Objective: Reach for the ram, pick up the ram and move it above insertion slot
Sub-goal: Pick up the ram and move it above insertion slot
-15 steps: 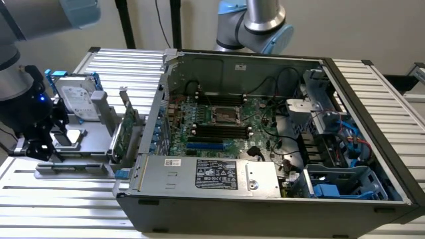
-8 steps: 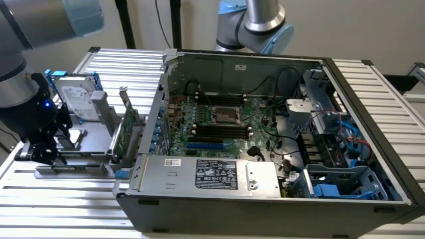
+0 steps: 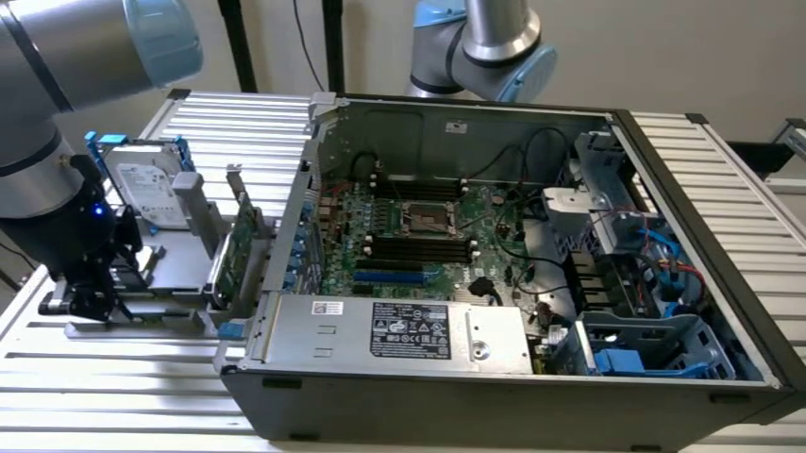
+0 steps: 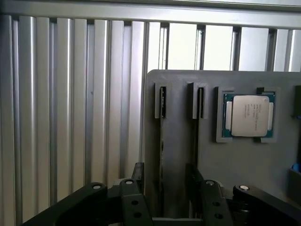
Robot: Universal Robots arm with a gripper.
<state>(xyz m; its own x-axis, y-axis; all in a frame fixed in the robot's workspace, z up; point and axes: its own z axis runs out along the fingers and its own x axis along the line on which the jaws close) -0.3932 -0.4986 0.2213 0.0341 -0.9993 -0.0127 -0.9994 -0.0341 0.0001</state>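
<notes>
Pincer (image 4: pixel 165 173) straddles ram (image 4: pixel 162 136) in gray holder (image 4: pixel 244 165), jaws spread.

The arm (image 3: pixel 51 123) is hanging low at the exterior view's left, wrist bending downward — its gripper (image 4: pixel 164 174) is pointing down with both dark fingers (image 4: pixel 138 176) standing apart.

Looks like a robotics lab or an assembly test bench. Told by the work table (image 3: pixel 113 387) of ribbed aluminium profiles, with an industrial robot arm (image 3: pixel 51 113) over it and a second arm (image 3: pixel 492 42) behind. Told also by the open computer case (image 3: pixel 504 406) lying on its side, motherboard (image 3: pixel 416 236) and power supply (image 3: pixel 391 330) uncovered. Beside the case, a grey fixture plate (image 4: pixel 244 165) with loose parts in fitted holders: a processor chip (image 4: pixel 249 115), a hard drive (image 3: pixel 142 184) standing upright. Plain light wall (image 3: pixel 655 47) behind.
</notes>
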